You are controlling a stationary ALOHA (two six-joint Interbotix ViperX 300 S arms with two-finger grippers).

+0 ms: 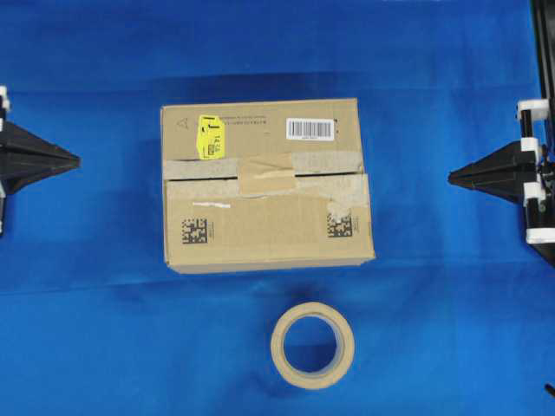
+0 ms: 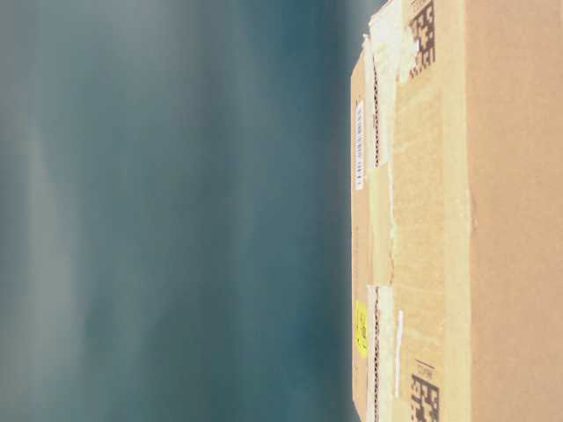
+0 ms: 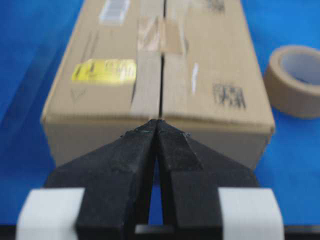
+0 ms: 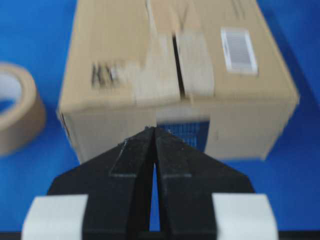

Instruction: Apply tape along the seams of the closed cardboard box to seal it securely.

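Observation:
The brown cardboard box (image 1: 260, 230) lies closed in the middle of the blue table, with a yellow sticker (image 1: 212, 137) and a white barcode label (image 1: 310, 128). Its seam (image 1: 334, 174) runs left to right along the top, edged with old greyish tape. A short tan piece of tape (image 1: 267, 175) lies across the seam near the middle and also shows in the left wrist view (image 3: 161, 35). My left gripper (image 1: 75, 159) is shut and empty, well left of the box, its tips (image 3: 156, 122) pointing at the seam (image 3: 162, 80). My right gripper (image 1: 453, 178) is shut and empty, right of the box (image 4: 125, 60).
A ring-shaped tan tape roll (image 1: 312, 345) lies on the table in front of the box; it also shows in the left wrist view (image 3: 295, 82) and the right wrist view (image 4: 17, 115). The table-level view shows the box (image 2: 510, 220) turned sideways.

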